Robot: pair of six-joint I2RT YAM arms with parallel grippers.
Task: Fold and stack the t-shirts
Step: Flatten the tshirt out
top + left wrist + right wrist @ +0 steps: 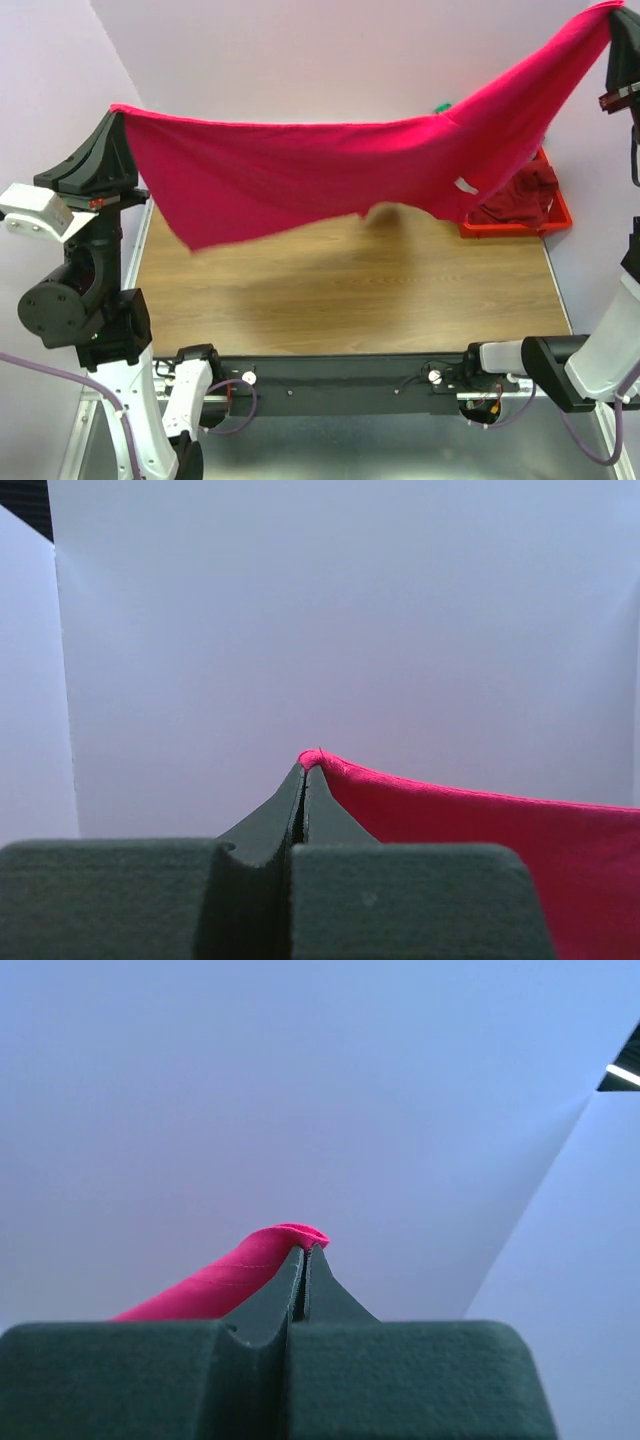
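Magenta cloth spans almost the whole width of the top view: a magenta t-shirt [300, 170] hangs stretched in the air above the wooden table [350, 290], clear of its surface. It is held at two points. The left gripper [113, 118] has its fingers pressed together on the shirt's left end. The right gripper [612, 18], raised higher at the top right corner of the view, has its fingers likewise clamped on the right end. The upper edge of the cloth therefore sags in the middle and climbs toward the right, while the lower edge droops in loose folds. A small white label [466, 186] shows on the shirt near its right side. Each wrist view shows dark fingers meeting with a pinch of magenta fabric at their tips, against a pale wall. Behind the hanging shirt, at the table's far right, stands a red plastic bin [548, 226] with a dark maroon garment [515, 200] heaped inside.
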